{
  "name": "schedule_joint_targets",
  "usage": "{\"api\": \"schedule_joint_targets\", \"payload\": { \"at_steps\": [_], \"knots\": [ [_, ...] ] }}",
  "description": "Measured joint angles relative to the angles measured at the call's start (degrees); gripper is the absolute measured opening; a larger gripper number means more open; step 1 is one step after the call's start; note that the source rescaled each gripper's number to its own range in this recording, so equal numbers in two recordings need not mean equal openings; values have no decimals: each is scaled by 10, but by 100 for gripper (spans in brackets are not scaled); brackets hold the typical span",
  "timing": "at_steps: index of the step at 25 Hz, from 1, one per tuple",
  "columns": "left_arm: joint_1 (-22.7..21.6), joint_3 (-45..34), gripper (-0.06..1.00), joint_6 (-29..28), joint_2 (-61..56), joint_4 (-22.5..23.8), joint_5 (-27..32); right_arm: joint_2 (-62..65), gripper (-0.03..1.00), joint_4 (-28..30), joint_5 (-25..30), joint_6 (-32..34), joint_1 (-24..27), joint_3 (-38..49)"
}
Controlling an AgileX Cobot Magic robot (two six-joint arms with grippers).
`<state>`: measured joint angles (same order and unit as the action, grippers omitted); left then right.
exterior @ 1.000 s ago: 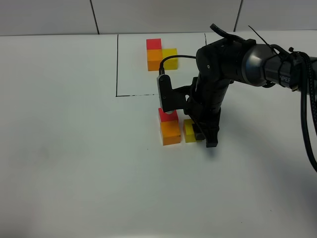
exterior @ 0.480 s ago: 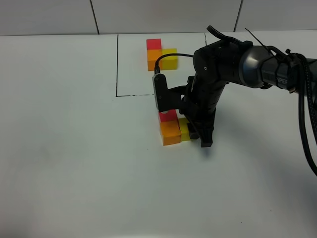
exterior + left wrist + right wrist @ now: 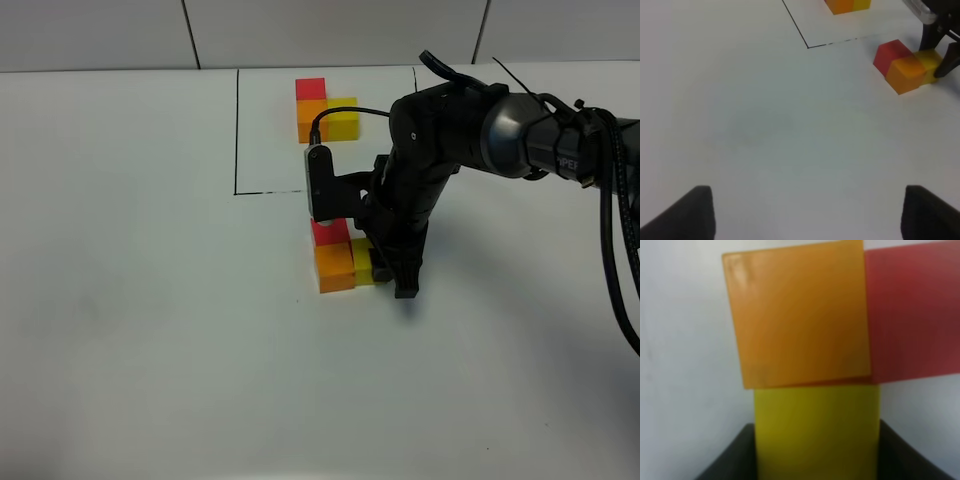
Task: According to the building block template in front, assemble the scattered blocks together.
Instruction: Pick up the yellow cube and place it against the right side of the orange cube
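A white table (image 3: 150, 330) fills nearly the whole exterior view, with a pale tiled wall along the top edge. A thin black outline (image 3: 237, 130) marks off a rectangle in the upper middle of the frame — the only enclosure here — and inside it sits the building block template (image 3: 322, 110): a red cube at the back, an orange one in front of it, a yellow one on the orange cube's right.

The right arm (image 3: 470, 125), black and bulky, enters from the right edge and bends down to the centre of the frame, a cable looping off it. Its wrist camera housing hangs just above the loose cubes. The right gripper (image 3: 390, 272) is shut and pushing on the yellow block (image 3: 362, 262), which presses against the right side of the orange block (image 3: 336, 267). The red block (image 3: 329, 232) touches the orange one from behind, so the three scattered blocks lie in an L, below the outlined rectangle and outside it.

In the right wrist view the yellow block (image 3: 816, 432) sits in front of the shut dark fingers (image 3: 727, 457), flush against the orange face (image 3: 797, 315), red (image 3: 912, 315) alongside.

The left gripper (image 3: 805, 212) shows only two dark fingertips in the lower corners of its own view — spread wide, holding nothing, well apart from the cubes (image 3: 905, 74) at upper right.
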<state>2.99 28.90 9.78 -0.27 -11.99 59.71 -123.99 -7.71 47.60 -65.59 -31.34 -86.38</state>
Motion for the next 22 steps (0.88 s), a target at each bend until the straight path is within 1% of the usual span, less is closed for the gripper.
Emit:
{"api": "schedule_joint_targets", "payload": {
  "at_steps": [22],
  "knots": [
    [0,0,81,0,0,0,0,-1,1,-38,24,15,0,-1]
  ]
}}
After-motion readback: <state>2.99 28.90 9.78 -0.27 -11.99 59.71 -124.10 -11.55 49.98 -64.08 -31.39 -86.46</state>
